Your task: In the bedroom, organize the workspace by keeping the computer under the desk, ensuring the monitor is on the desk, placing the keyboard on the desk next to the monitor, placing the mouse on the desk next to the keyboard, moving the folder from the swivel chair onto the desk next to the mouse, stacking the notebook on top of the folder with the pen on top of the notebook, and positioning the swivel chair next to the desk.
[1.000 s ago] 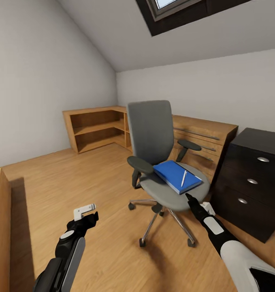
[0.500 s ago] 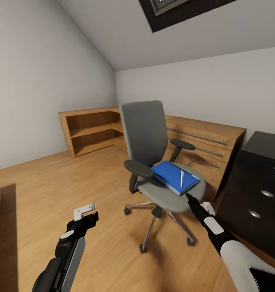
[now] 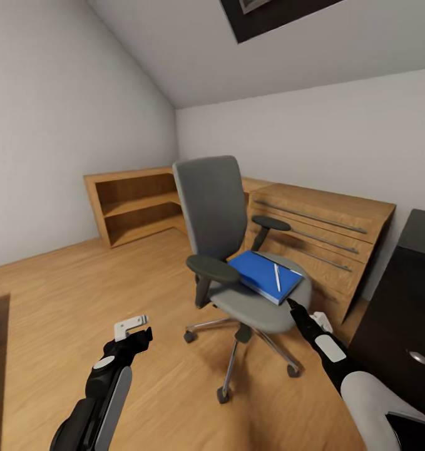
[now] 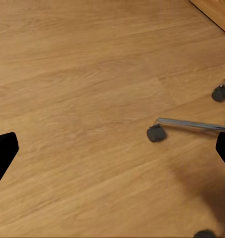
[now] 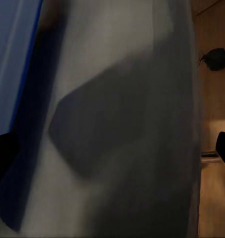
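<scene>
Right pincer point(image 3: 290, 303), spread empty, hovers just beside the folder point(image 3: 262, 275) edge.

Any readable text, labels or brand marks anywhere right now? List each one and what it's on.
None: no readable words, numbers or signs in these views.
The folder has a plain blue cover.
The pen is too thin to show any marking.
The swivel chair and wooden drawer chest carry no labels.

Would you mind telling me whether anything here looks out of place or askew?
Yes: a blue folder lies on the swivel chair seat, skewed, one corner pointing toward the front edge, with a pen resting on top. Nothing looks spilled or damaged.
</scene>
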Available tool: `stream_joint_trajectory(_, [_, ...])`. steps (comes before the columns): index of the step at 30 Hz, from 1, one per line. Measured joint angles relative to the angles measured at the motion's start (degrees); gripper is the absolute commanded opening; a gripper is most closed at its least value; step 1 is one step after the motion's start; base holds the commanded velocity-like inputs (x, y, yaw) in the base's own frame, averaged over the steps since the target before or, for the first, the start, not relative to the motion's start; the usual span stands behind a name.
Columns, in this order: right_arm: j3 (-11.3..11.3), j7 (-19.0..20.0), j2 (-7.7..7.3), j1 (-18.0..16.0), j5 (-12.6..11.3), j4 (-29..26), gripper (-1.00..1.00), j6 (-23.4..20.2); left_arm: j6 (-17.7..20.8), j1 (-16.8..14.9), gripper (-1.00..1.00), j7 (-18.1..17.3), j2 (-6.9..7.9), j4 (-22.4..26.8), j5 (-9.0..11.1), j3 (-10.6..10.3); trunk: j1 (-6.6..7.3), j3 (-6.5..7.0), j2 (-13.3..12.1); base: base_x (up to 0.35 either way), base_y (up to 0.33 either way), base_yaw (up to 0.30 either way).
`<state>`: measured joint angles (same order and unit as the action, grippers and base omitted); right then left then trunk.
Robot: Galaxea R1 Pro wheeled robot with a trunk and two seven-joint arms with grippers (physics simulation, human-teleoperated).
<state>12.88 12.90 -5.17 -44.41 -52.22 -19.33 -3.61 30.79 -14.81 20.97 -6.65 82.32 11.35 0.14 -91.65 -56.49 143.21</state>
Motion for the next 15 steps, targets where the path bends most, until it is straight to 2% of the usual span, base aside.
stream_joint_trajectory(8, [-0.1,0.0,0.01,0.0,0.0,0.1,1.0,0.1,0.0,0.0,1.0,0.0,0.0,0.0,0.0,0.0,-0.01,0.0,0.0,0.292,0.175,0.005])
stream_joint_trajectory(15, [-0.2,0.0,0.71,0.0,0.1,0.1,1.0,0.3,0.0,0.0,1.0,0.0,0.0,-0.6,0.0,-0.1,-0.04,0.12,0.0,0.052,0.043,0.168])
